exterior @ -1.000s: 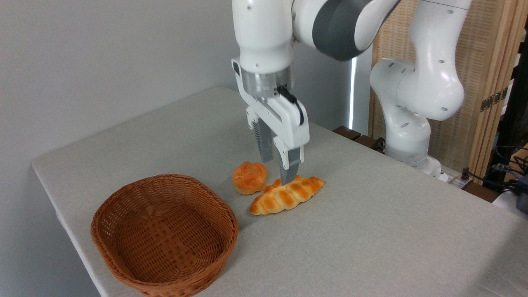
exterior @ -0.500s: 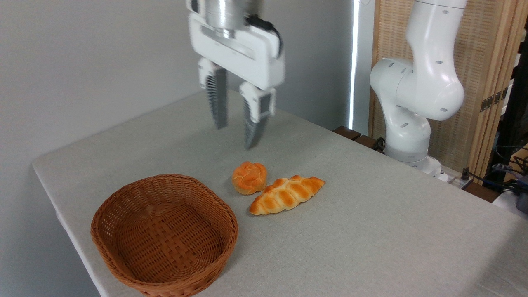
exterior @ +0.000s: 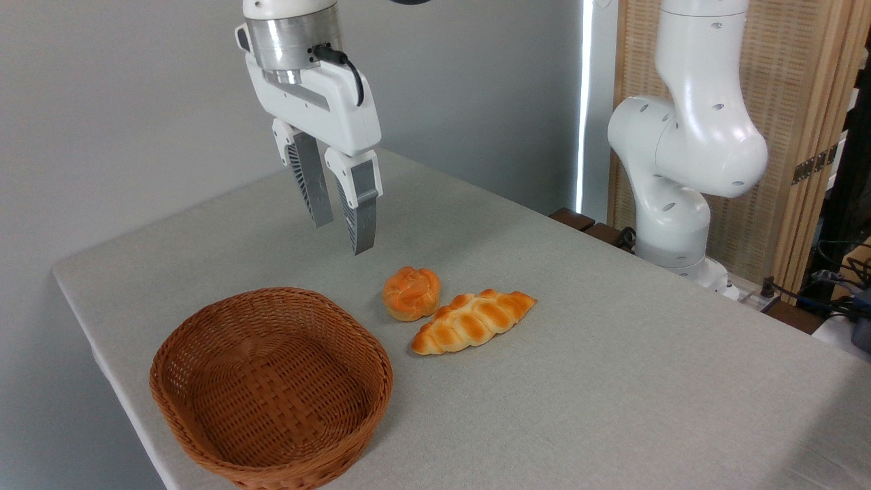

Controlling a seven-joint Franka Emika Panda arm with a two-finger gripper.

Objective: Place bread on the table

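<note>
Farther left now, empty claw (exterior: 342, 235)

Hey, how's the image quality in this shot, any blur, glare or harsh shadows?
The fixed camera view is sharp: the gripper, jaws apart, shows no motion blur. Lighting is soft and even, with only faint shadows under the bread, the round bun and the basket on the table. One bright strip of backlight glares behind the arm; the bread has a slight gloss.
</note>
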